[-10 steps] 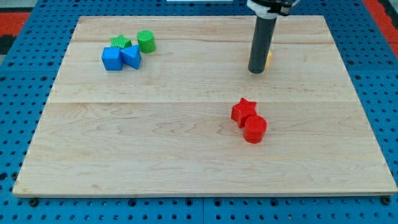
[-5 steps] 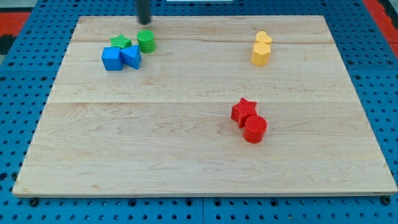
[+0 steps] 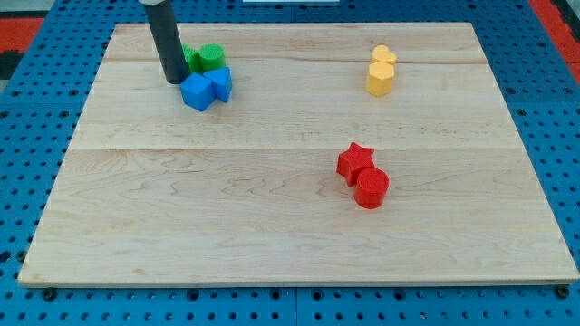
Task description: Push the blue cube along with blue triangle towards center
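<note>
Pressing seemingly against the blue cube point(image 3: 197, 92), my tip point(image 3: 174, 80) sits left of blue triangle point(image 3: 220, 84).

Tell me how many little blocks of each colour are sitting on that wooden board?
Blue: 2, the blue cube and the blue triangle, with my tip at the cube's left.
Green: 2, a green cylinder and a green block partly hidden.
Yellow: 2.
Red: 2, a red star and a red cylinder.
Total: 8.
</note>
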